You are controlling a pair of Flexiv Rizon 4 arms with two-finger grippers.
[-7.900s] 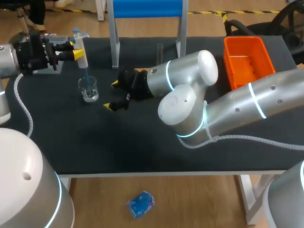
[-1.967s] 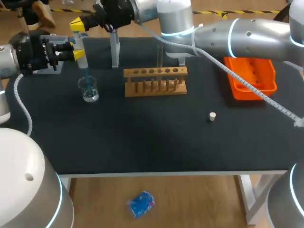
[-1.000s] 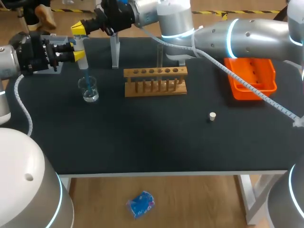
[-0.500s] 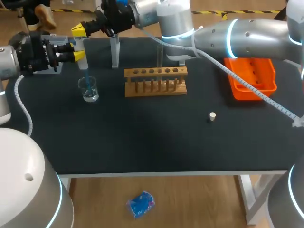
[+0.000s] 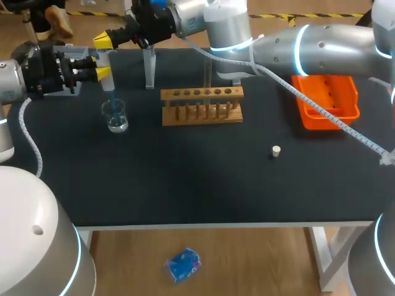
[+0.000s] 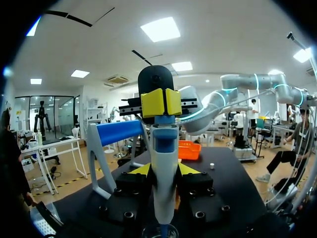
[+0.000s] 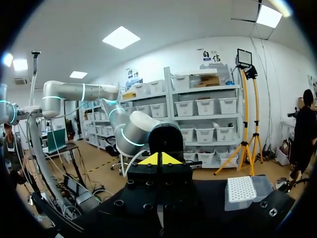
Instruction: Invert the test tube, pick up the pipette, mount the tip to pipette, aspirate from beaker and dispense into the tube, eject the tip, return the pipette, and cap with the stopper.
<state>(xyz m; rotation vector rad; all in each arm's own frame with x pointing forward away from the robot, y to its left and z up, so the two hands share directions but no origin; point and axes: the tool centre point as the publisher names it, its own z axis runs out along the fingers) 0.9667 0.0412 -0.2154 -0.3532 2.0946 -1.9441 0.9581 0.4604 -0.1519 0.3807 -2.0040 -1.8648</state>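
At the far left of the table, grips the pipette in the left gripper, yellow fingers clamped on the white barrel from two sides. Stands it upright, long axis vertical, button end up. Points the thin blue tip straight down into the beaker right below. From the left wrist, shows the same: the pipette between the left gripper fingers, the beaker rim just under them.

Above the pipette's top end, sets the right gripper with its tips pressed together and nothing between them. Appears to touch the blue button; from the left wrist, shows the right gripper as two yellow blocks side by side right over it. Brings the right arm in from the right, far past the middle, along the table's back edge.

Just beside the pipette, toward the middle, the white post of a stand. Further right, a wooden rack, with a glass tube upright at its back; cannot tell which hole. Well apart, nearer the front, a small stopper on the mat. To the right, an orange bin. From the right wrist, a tip box on the table beside the closed right gripper.
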